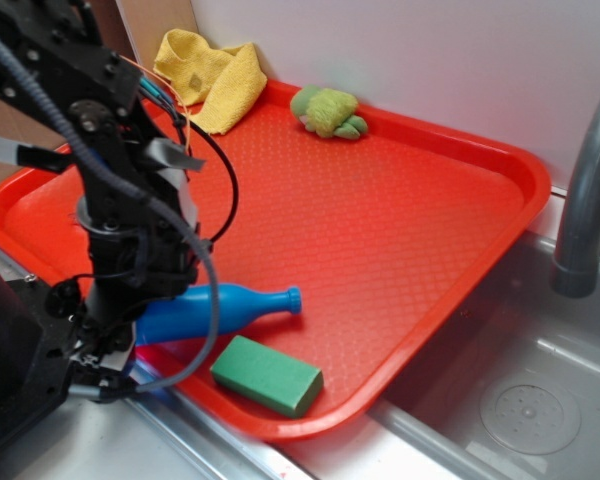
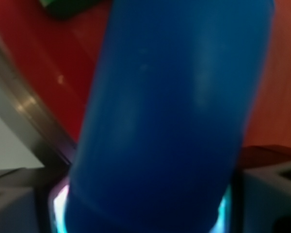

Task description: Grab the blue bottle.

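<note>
one blue bottle lying under the arm

no brand, label or writing can be read on anything in either view. the blue bottle (image 1: 220, 308) is smooth, glossy, bright-blue plastic, with a fat rounded body that narrows to a thin neck and a small flared mouth. it lies on its side near the front edge of the red tray (image 1: 380, 230), mouth pointing right, its fat end hidden behind the black arm (image 1: 110, 180). the tray floor has a fine pebbled texture.

in the wrist view the bottle (image 2: 169, 116) fills nearly the whole picture, a plain blue cylinder with soft highlights, running up and away from the camera. grey parts of the hand (image 2: 140, 213) show at both lower corners, right beside the bottle's near end. whether the fingers press the bottle or only flank it cannot be told; in the exterior view the hand's tips are hidden behind the arm's own body and cables.

a green block (image 1: 267, 375) lies just in front of the bottle, near it but apart, by the tray's front rim. a yellow cloth (image 1: 208, 75) is bunched at the tray's far corner, and a small green plush toy (image 1: 328, 112) sits at the far rim, well apart from the bottle. right of the tray are a steel sink (image 1: 520, 400) and a grey faucet (image 1: 590, 190).
</note>
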You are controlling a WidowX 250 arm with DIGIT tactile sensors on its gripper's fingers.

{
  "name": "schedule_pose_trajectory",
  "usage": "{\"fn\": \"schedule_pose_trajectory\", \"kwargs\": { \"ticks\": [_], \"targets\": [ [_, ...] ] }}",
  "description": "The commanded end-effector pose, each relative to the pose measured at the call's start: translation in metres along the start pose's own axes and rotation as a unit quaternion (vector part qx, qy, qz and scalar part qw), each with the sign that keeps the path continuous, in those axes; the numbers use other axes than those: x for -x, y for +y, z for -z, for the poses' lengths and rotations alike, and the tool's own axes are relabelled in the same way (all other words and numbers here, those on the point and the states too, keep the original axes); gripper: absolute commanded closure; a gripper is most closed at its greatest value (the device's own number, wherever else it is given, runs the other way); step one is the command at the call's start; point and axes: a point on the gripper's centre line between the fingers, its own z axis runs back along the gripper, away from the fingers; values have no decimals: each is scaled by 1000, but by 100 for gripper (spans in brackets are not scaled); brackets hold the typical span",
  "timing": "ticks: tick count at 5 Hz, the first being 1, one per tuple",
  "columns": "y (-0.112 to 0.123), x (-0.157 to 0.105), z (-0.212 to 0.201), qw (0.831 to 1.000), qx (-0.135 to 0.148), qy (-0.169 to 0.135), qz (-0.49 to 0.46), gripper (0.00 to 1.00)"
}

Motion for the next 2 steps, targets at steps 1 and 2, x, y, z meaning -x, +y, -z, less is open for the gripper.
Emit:
{"fn": "schedule_pose_trajectory", "kwargs": {
  "ticks": [1, 2],
  "targets": [
    [73, -15, -21, 990, 62, -24, -127, 100],
    [93, 11, -67, 962, 98, -89, -239, 100]
  ]
}}
